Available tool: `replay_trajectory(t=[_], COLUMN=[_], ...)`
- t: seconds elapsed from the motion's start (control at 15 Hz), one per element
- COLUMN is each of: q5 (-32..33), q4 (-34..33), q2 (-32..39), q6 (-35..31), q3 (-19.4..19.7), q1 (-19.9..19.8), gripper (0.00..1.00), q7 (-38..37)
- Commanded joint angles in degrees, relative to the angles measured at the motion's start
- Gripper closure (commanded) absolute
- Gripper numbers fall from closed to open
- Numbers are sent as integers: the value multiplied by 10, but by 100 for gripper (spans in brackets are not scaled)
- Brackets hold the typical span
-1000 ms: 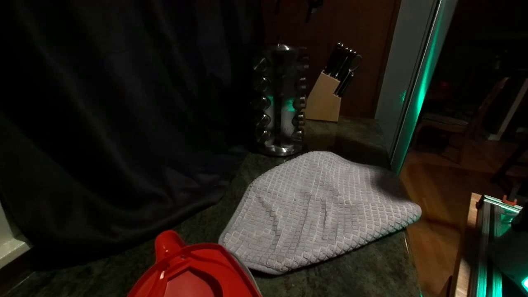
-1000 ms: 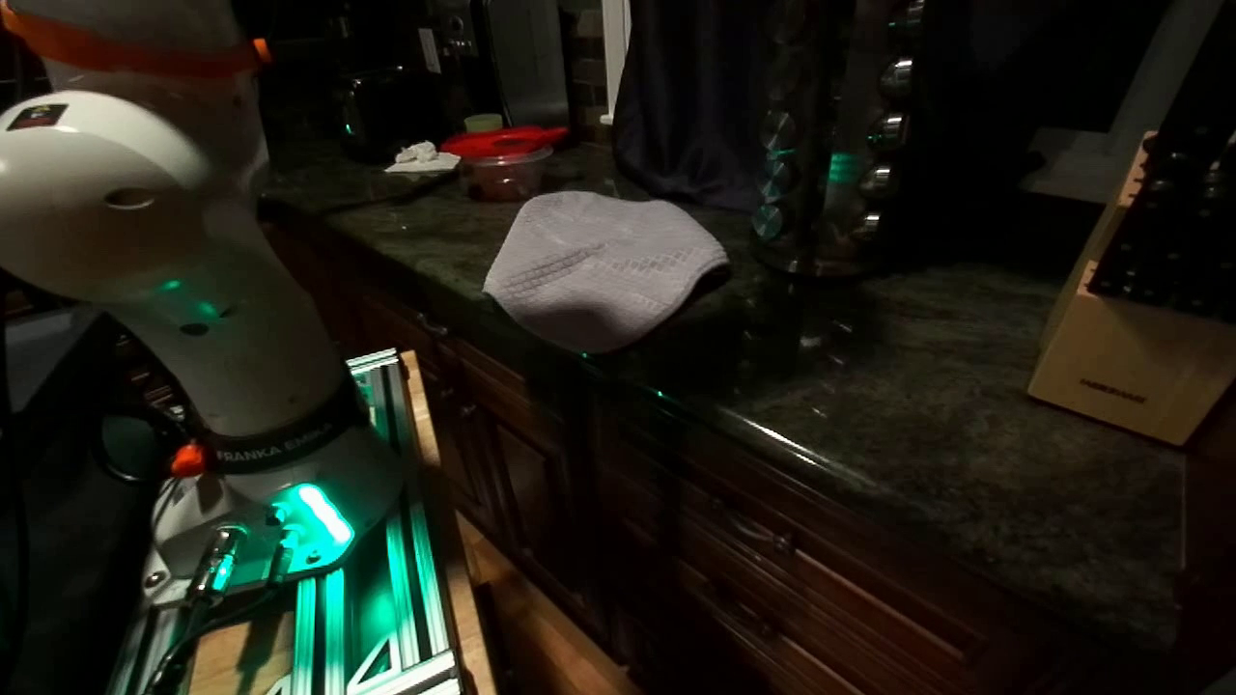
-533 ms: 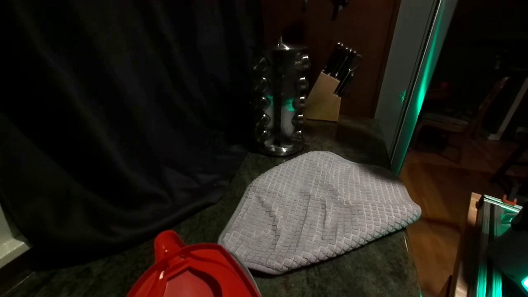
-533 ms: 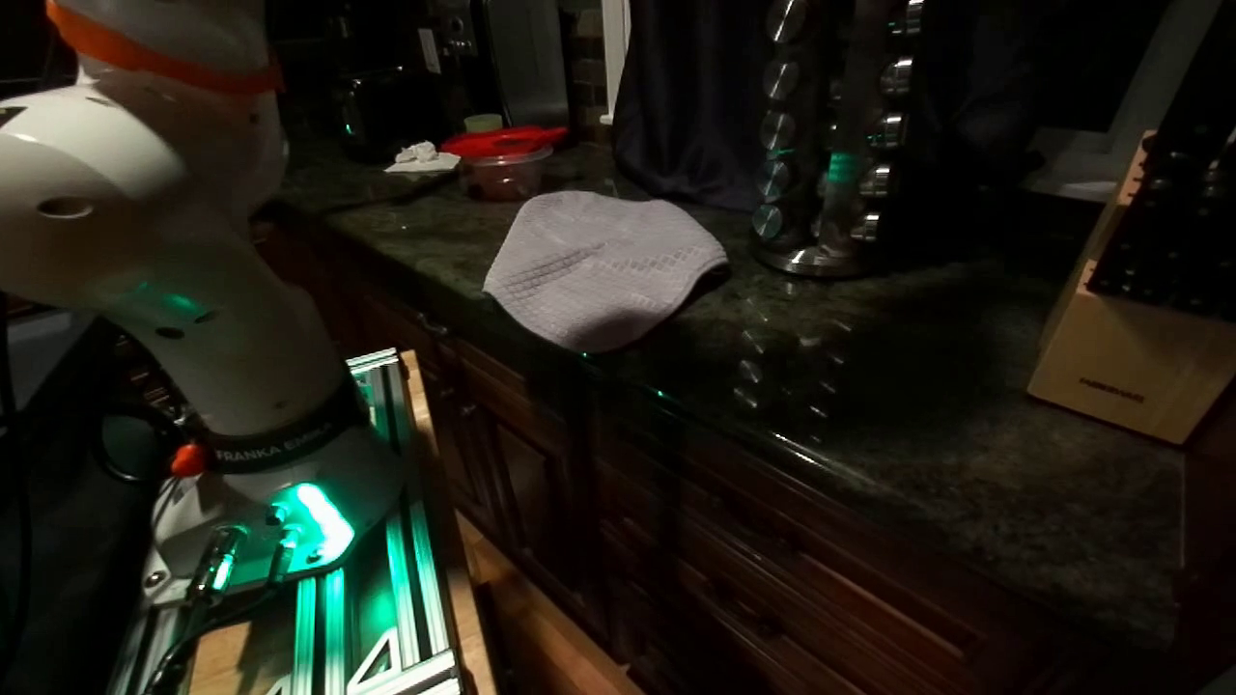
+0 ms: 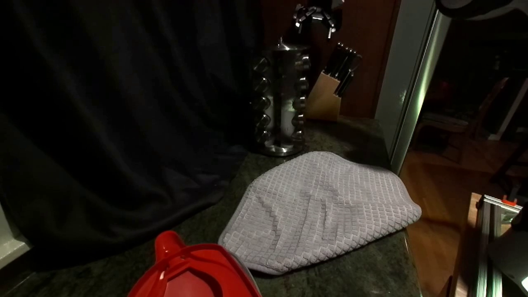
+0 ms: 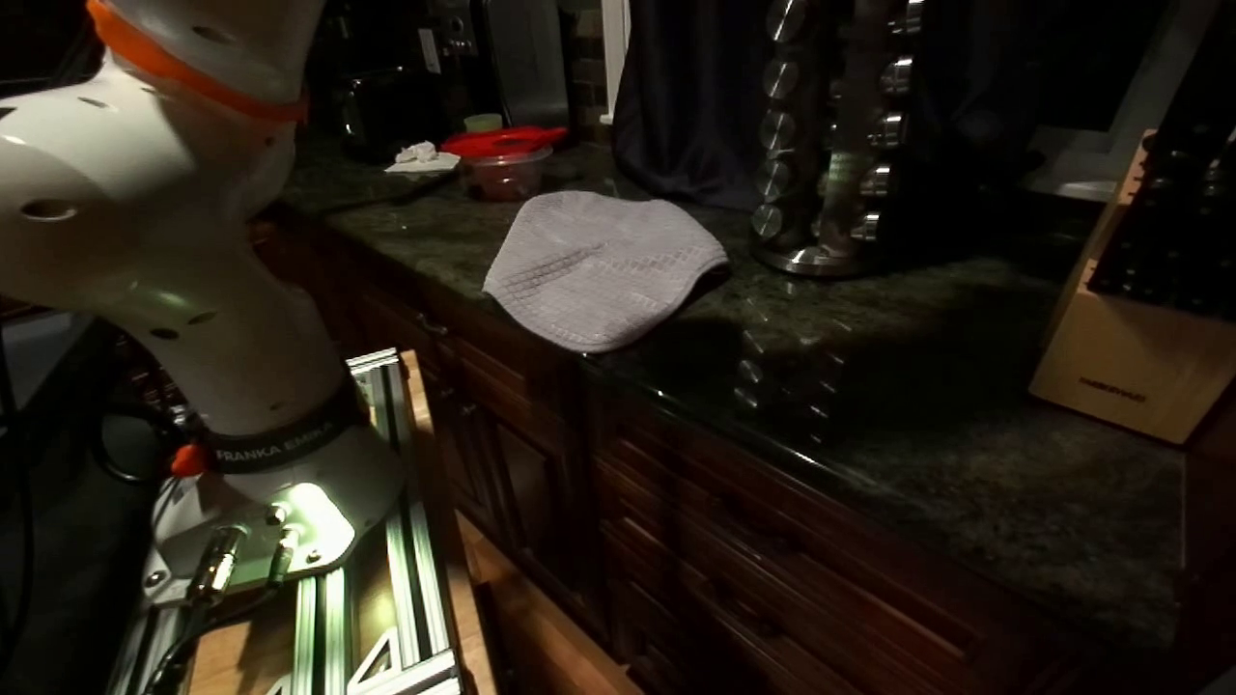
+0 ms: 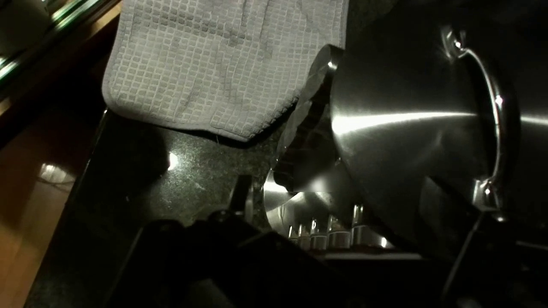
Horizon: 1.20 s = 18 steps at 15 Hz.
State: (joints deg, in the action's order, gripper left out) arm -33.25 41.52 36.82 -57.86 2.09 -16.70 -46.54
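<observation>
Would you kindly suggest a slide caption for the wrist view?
Open gripper near a spice rack with a handle on top; a pale textured cloth lies on the dark countertop.

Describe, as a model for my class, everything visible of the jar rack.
The jar rack stands upright on the counter, between the towel and the knife block, touching neither as far as shown. It is tall, shiny and steel-looking, with a round base and a round top bearing an arched handle. Round, silvery jar caps run down its sides in columns; what lies behind them is mostly too dark to tell. The open jaws hang higher, apparently clear of it.
</observation>
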Motion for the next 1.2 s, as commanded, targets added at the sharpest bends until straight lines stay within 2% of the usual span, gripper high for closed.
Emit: replay_trajectory(t=[0.0, 0.27, 0.8, 0.93, 1.13], q5=[-31, -21, 5, 7, 17], q4=[-45, -75, -55, -52, -53], q2=[21, 25, 38, 46, 60], q6=[-7, -33, -154, -157, -128], q3=[-5, -3, 11, 9, 8], q1=[-18, -27, -2, 3, 6], gripper=[0, 0, 0, 0, 0], q7=[-61, -88, -75, -74, -71])
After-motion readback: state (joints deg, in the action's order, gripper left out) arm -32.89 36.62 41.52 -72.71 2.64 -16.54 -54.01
